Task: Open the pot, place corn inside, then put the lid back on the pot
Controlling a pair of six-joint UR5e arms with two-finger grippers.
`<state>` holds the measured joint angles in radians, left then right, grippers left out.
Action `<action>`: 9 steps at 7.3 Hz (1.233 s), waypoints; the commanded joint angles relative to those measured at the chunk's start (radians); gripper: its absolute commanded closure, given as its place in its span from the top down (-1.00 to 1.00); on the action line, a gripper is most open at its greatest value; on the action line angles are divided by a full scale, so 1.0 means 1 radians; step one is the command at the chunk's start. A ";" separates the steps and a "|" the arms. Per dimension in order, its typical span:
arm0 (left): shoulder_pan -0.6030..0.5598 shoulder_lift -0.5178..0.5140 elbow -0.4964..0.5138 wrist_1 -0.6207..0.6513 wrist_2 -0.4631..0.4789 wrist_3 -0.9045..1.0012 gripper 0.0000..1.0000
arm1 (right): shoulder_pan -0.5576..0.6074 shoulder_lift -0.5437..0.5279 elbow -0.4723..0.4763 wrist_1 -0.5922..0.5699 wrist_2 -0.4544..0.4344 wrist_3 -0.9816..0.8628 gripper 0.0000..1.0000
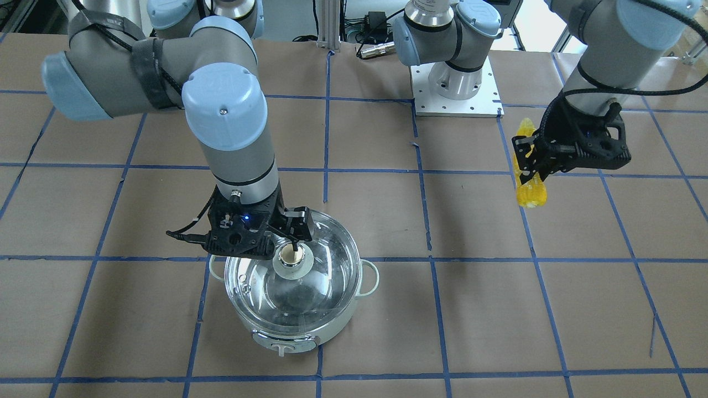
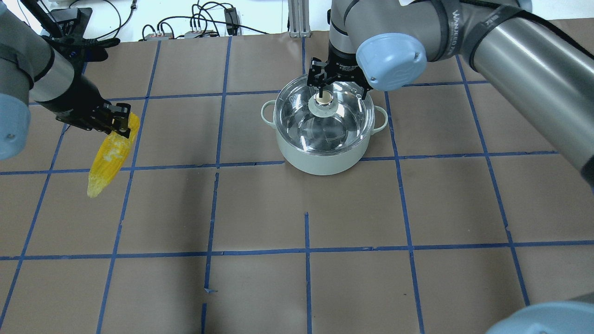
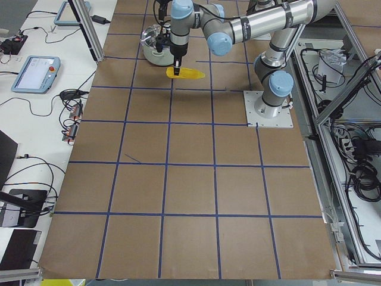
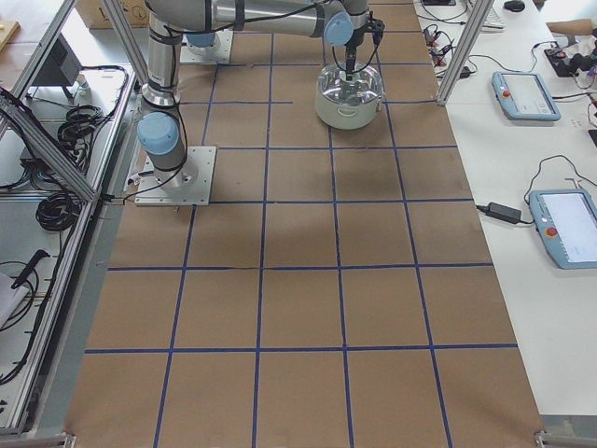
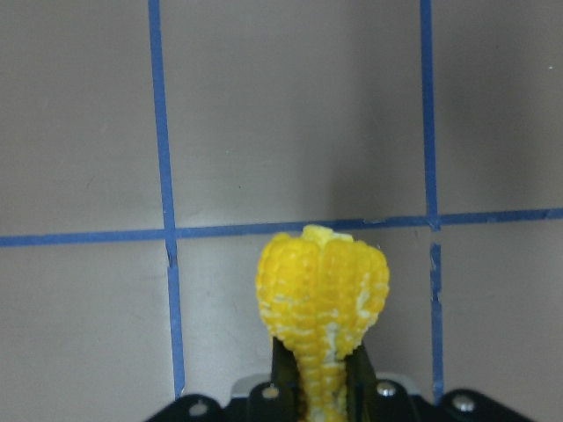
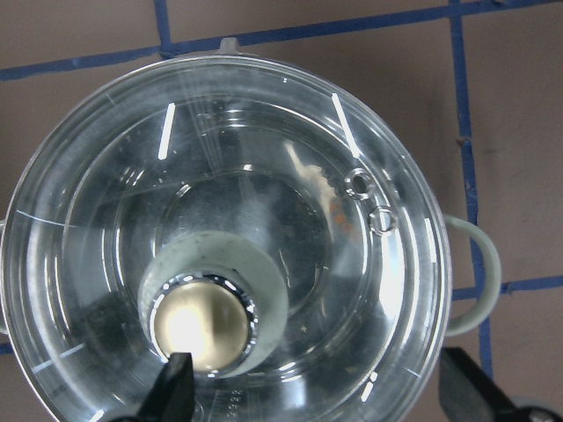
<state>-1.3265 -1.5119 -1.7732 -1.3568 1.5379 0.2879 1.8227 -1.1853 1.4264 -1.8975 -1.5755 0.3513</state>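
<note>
The pale pot [image 2: 325, 160] stands on the table with the clear glass lid [image 2: 334, 125] on it. My right gripper [image 2: 338, 88] is open just above the lid. In the right wrist view one fingertip [image 6: 176, 387] is beside the beige-gold knob [image 6: 201, 325], and the other is far off to the side. My left gripper [image 2: 118, 123] is shut on the thick end of the yellow corn [image 2: 109, 155] and holds it above the table, far from the pot. The left wrist view shows the corn [image 5: 321, 290] between the fingers.
The table is brown paper with a blue tape grid. My right arm's base plate [image 1: 456, 94] sits at the robot's edge. Cables lie along the far edge [image 2: 199, 28]. Tablets [image 4: 527, 93] lie on a side bench.
</note>
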 commanded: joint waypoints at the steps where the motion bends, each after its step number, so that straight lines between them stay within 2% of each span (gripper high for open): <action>1: -0.034 0.038 0.081 -0.137 -0.005 -0.003 -0.95 | 0.026 0.026 -0.001 -0.029 0.000 0.003 0.95; 4: -0.053 0.026 0.211 -0.306 -0.004 -0.003 -0.95 | 0.027 0.027 0.002 -0.029 0.000 -0.005 0.86; 6: -0.051 0.027 0.205 -0.306 -0.004 -0.001 -0.95 | 0.036 0.038 0.002 -0.032 0.000 -0.005 0.69; 9: -0.053 0.024 0.208 -0.309 -0.007 -0.003 -0.95 | 0.050 0.053 0.003 -0.071 -0.001 -0.003 0.59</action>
<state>-1.3779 -1.4863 -1.5687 -1.6633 1.5325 0.2865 1.8704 -1.1365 1.4298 -1.9626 -1.5754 0.3484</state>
